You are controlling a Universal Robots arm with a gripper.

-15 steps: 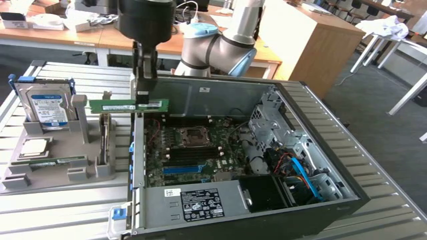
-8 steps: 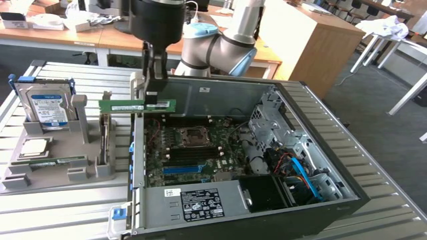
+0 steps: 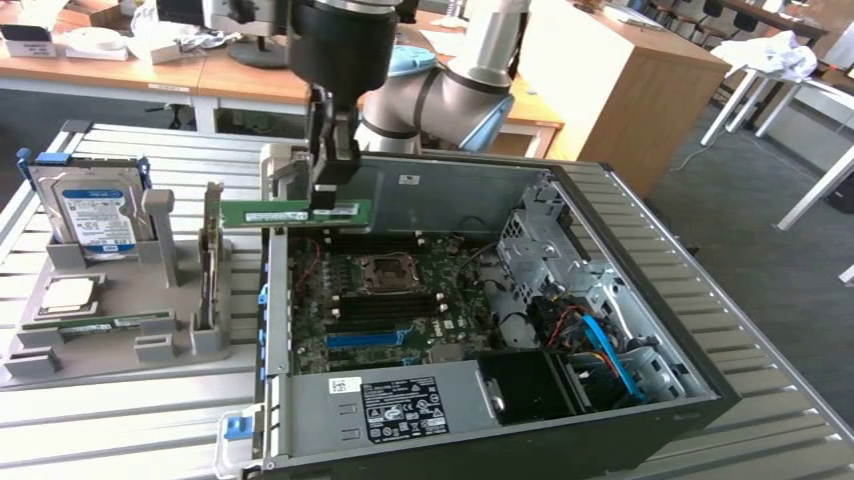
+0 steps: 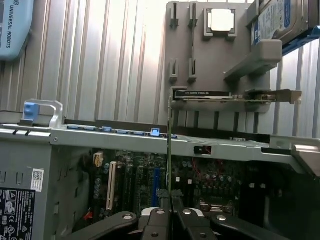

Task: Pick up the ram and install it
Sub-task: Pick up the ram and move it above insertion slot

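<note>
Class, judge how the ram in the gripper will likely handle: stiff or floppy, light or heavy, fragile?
Probably stiff: the ram juts level from the gripper without sagging. Likely light for its length: the wrist view shows it edge-on as a thin sliver. Being a bare circuit board, it may be fragile if knocked against the case.

Open air lies above the open computer case (image 3: 654, 282) at frame centre, where the gripper (image 3: 331, 200) hangs clamped on the ram (image 3: 267, 213) over the case's left wall. Below, the motherboard (image 3: 387, 300) sits exposed, hemmed in by the drive cage (image 3: 541, 250) at right, tangled cables (image 3: 594, 340) at lower right and the power supply (image 3: 387, 405) along the bottom. At left, an upright expansion card (image 3: 211, 260) and a hard drive (image 3: 94, 215) rise from the grey holder (image 3: 80, 350).
</note>
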